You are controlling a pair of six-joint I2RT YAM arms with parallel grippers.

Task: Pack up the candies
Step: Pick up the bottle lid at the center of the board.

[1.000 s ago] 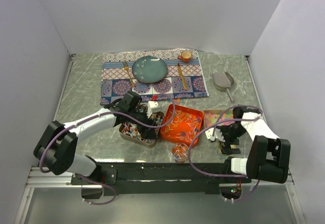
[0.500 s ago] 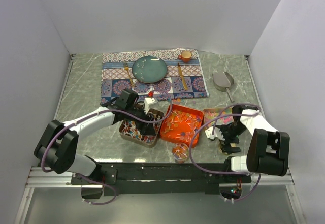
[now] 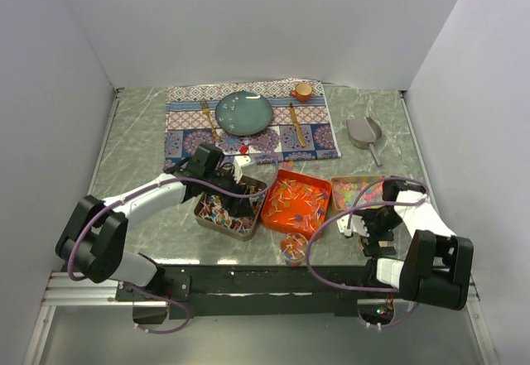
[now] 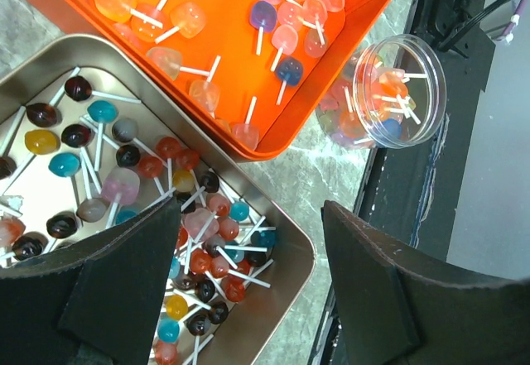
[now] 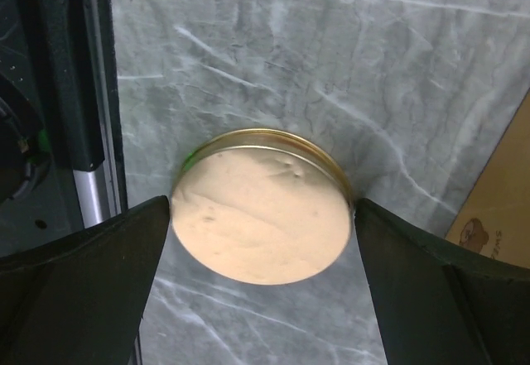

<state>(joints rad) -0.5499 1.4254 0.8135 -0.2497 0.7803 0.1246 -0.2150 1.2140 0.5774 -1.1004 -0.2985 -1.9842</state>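
Hovering over candies (image 4: 203, 261) in the tray (image 4: 300, 253), my left jaws were open, empty; right jaws stood open around the lid (image 5: 261, 216). Filling the jar (image 4: 397, 84) seemed underway; next, closing the right jaws on the lid.

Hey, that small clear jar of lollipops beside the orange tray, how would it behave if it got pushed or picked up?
The clear jar looks like thin plastic, only partly filled, so probably light and apt to slide on the smooth table. It stands lidless near the table's front edge, so a hard push could tip it and spill lollipops.
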